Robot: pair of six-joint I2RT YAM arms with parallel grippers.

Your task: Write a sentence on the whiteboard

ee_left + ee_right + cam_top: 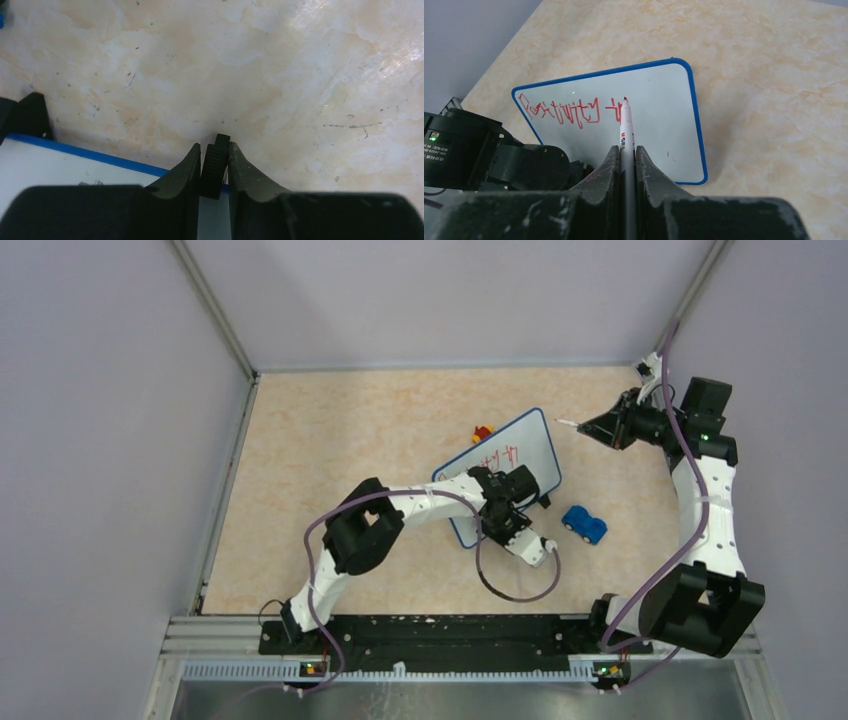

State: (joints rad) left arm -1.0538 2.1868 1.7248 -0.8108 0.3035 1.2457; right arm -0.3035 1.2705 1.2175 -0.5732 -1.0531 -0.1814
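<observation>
The whiteboard (527, 435), white with a blue rim, lies tilted on the table at mid-right. One line of red handwriting, the sentence (561, 111), runs across it and reads roughly "Positivity in". My left gripper (214, 147) sits at the board's near edge (100, 156), shut on a black ribbed foot (215, 167) that sticks out from the rim. My right gripper (626, 148) hovers off the board's far right corner, shut on a white marker (625, 127). The marker's red tip points at the board but is clear of its surface.
A blue toy car (584, 524) stands just right of the board's near corner. A small red and yellow toy (482, 433) lies behind the board's far left edge. A second black foot (30, 112) shows to the right of my left gripper. Grey walls enclose the table.
</observation>
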